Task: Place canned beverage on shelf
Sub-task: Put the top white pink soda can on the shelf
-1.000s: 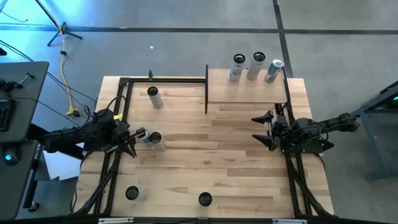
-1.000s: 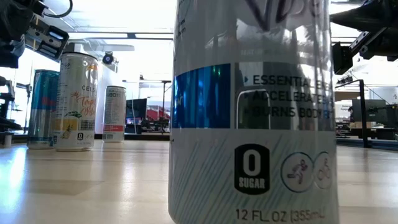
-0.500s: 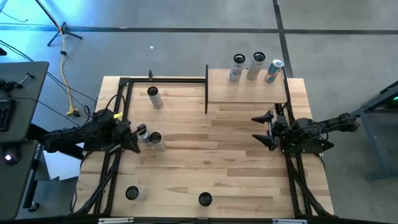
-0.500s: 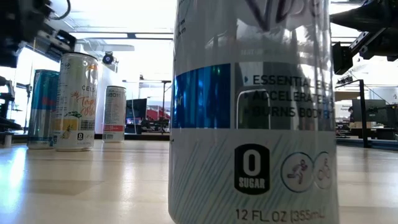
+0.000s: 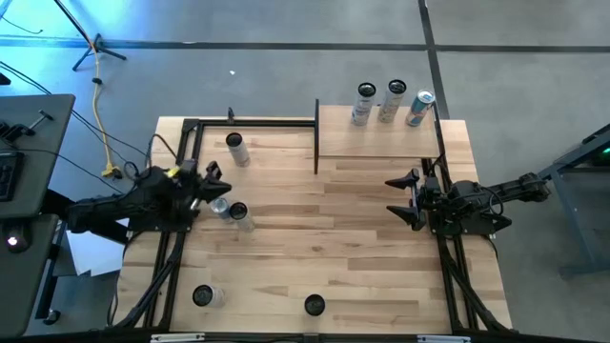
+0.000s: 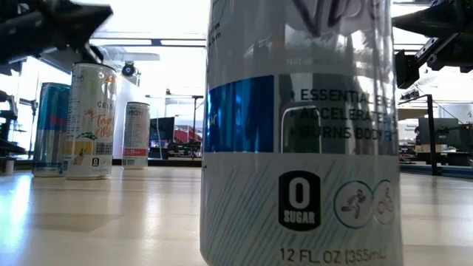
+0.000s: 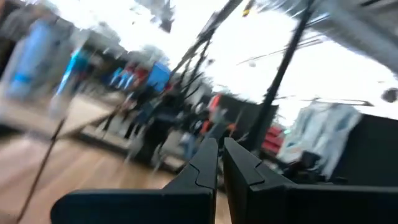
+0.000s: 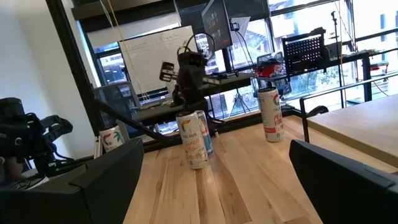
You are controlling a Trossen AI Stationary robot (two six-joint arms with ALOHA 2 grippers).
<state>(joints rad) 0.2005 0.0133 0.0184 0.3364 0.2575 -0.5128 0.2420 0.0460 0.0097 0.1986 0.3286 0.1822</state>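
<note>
I'm working over the table (image 5: 315, 248), with the shelf (image 5: 376, 133) raised at its far right corner and already carrying three cans (image 5: 391, 103) along its back edge. Five more cans stand on the tabletop: one at the far left (image 5: 236, 149), a pair (image 5: 232, 213) touching each other at mid-left, one near-left (image 5: 205, 296) and one near-centre (image 5: 314, 305).

My left gripper (image 5: 212, 178) sits just beyond the pair, on their far-left side, above them rather than around them. Its fingers (image 7: 211, 163) are pressed together on nothing, and its wrist view is smeared, so I judge the arm to be swinging. My right gripper (image 5: 408, 198) waits over the right side of the table in front of the shelf, fingers spread wide and empty.

As I read it, the step is picking one can off the table, most likely from the pair. To do it well I would part the fingers fully before descending, then come in on the side away from the neighbour, since the two touch and a finger between them would knock one over. I would grip mid-height, level, and lift straight up before carrying across. The shelf is well apart from this arm, so a handover to the right arm may be needed.
</note>
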